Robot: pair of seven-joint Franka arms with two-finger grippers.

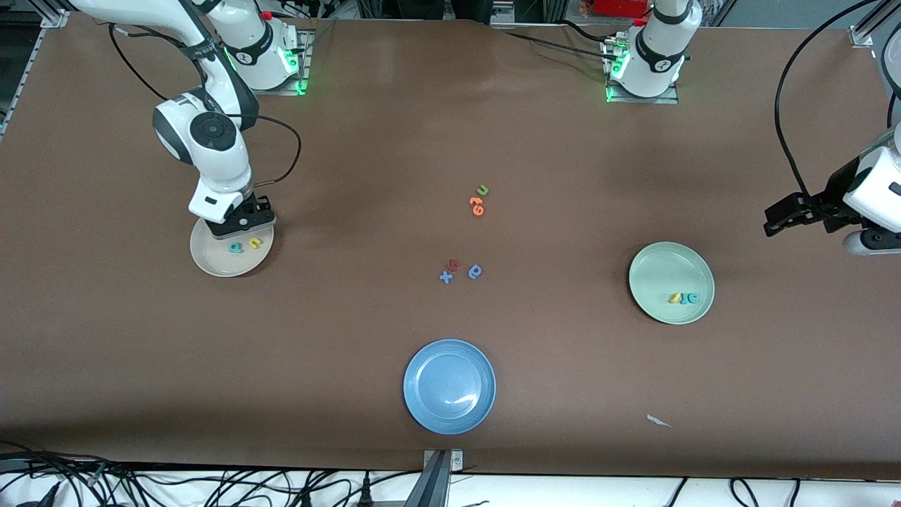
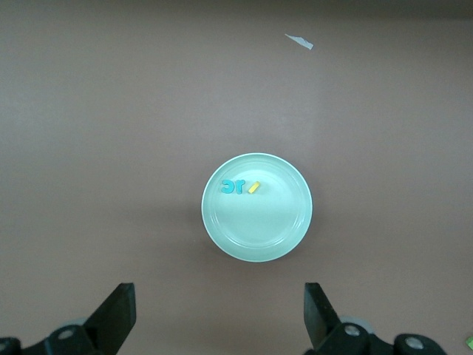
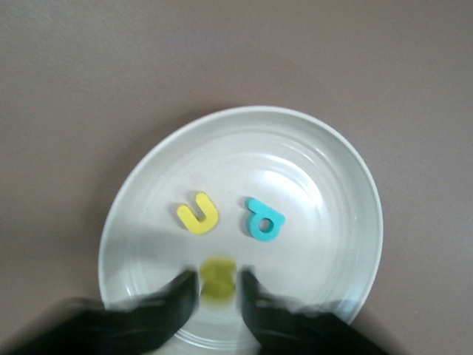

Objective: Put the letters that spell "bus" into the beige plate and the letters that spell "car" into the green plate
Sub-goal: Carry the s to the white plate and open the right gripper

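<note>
The right gripper (image 1: 243, 224) hangs low over the beige plate (image 3: 332, 170) at the table's (image 1: 563, 394) nine o'clock edge, holding the yellow s (image 3: 218, 279). The teal b (image 3: 264, 220) and yellow u (image 3: 198, 213) lie just beside it. At three o'clock the green plate (image 1: 662, 264) holds three letters, teal c (image 2: 226, 187), teal r (image 2: 239, 188) and yellow a (image 2: 254, 187), with the waiting left gripper (image 2: 218, 296) spread wide above bare table near that end's edge. One blue plate (image 1: 422, 366) sits at six o'clock, well apart from both.

Robot lab: bolted arm bases (image 1: 644, 70), cables (image 1: 211, 486)
</note>
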